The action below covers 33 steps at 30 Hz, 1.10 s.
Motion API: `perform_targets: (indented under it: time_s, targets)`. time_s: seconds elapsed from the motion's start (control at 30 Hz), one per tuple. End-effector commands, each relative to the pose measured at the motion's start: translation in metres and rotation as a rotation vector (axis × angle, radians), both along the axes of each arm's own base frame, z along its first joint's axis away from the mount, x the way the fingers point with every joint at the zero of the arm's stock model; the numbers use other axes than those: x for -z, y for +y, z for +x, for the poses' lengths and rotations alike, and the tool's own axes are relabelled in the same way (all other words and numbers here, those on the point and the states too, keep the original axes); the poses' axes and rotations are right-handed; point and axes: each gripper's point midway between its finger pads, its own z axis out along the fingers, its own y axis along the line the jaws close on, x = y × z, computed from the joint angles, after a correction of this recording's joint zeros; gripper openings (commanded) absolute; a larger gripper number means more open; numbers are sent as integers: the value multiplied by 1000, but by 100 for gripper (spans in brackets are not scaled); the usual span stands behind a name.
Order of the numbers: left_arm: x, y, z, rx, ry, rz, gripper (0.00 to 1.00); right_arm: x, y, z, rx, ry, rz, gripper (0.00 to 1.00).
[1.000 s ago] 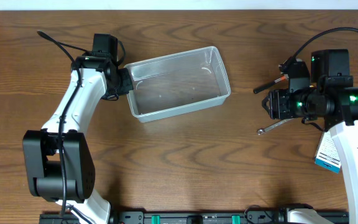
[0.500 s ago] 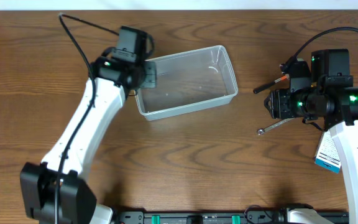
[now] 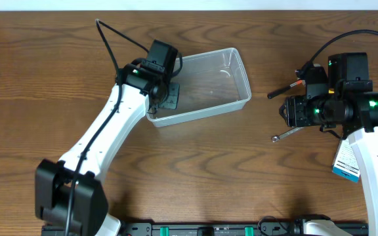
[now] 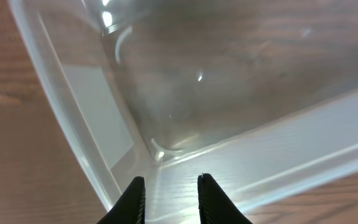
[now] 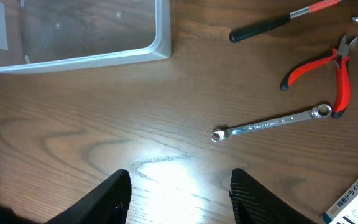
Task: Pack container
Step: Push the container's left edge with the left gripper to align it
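In the overhead view, the container (image 3: pixel 205 82) is seen lying on the wooden table (image 3: pixel 38 72), toward 12 o'clock of the picture's middle, its long side tilted a little. The left gripper (image 3: pixel 166 98) is moving above it near the corner at 8 o'clock. The right gripper (image 3: pixel 286 111) is held well apart from it, out at 3 o'clock, with a black-handled tool (image 3: pixel 282 90) just at its 12 o'clock and a wrench (image 3: pixel 287 134) just at its 6 o'clock; a white-and-blue box (image 3: pixel 344 164) is partly covered by the right arm. In the left wrist view, the left gripper (image 4: pixel 169 199) is shown with its jaws narrow and the clear wall of the container (image 4: pixel 229 74) below them, close to a rounded corner. In the right wrist view, the right gripper (image 5: pixel 182 193) is shown with its jaws wide over bare wood, nothing being held. The container (image 5: pixel 160 37) is seen at 11 o'clock, the wrench (image 5: pixel 272 124) at 3 o'clock, red-handled pliers (image 5: pixel 328 68) beyond it, and the black-handled tool (image 5: pixel 272 25) at 1 o'clock.
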Motion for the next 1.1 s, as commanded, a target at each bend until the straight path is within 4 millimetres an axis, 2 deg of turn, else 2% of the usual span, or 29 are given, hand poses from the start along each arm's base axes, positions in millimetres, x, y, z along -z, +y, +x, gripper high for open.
perform_targets:
  time_s: [0.0, 0.13, 0.27, 0.53, 0.63, 0.73, 0.87, 1.0, 1.07]
  targets:
    - [33, 8, -14, 4, 105, 40, 21, -8, -1, 2, -12, -27, -8, 54]
    - [56, 17, -26, -4, 184, 72, 21, -7, -2, 1, -12, -23, -8, 55]
    - [71, 34, -27, -46, 226, 85, 21, -7, -2, 1, -13, -21, -8, 55]
    - [71, 89, -3, -166, 184, 93, 21, -7, -2, 1, -15, -22, -10, 55]
    - [70, 100, 2, -181, 170, 90, 21, -7, -2, 1, -14, -25, -9, 55]
    - [69, 99, 7, -183, 149, 80, 21, -8, -2, 4, -14, -37, -9, 55]
    - [56, 80, 18, -110, 104, 66, 21, -11, -1, 9, -14, -59, -8, 55]
    - [20, 55, 29, -52, 27, 51, 21, -11, -1, 10, -14, -64, -8, 52]
    - [-4, 61, 34, -97, -38, 83, 20, -11, -1, 9, -14, -62, -8, 47]
